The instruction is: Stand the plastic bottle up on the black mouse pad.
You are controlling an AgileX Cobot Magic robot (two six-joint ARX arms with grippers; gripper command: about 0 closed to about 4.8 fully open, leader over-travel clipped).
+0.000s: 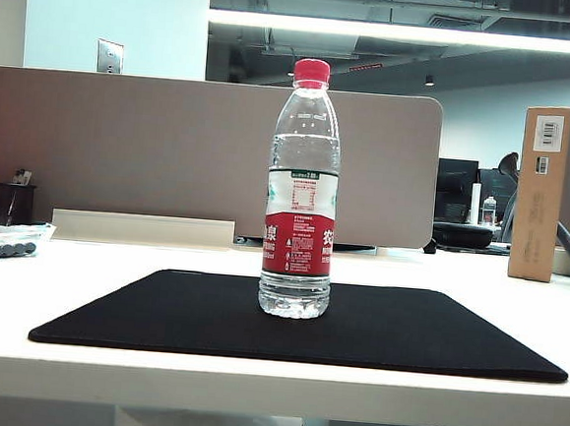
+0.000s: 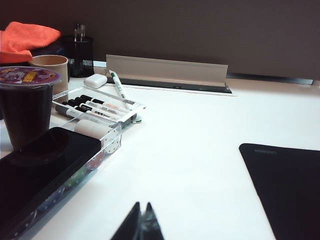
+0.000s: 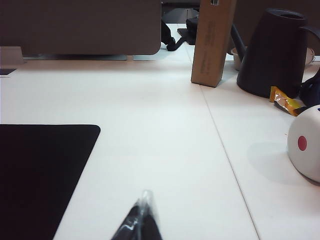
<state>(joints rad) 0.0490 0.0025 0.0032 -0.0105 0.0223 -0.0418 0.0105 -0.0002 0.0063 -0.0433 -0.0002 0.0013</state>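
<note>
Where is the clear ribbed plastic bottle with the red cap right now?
In the exterior view the clear red-capped plastic bottle stands upright near the middle of the flat black mouse pad, in front of the grey desk partition.

The plastic bottle (image 1: 302, 190) stands upright on the black mouse pad (image 1: 139, 315), mid-bench. My left gripper (image 2: 141, 225) and right gripper (image 3: 141, 222) hang beyond the pad's opposite side edges.

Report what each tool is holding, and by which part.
Nothing. The left tool and right tool are shut and empty; the plastic bottle stands free on the black mouse pad.
</note>
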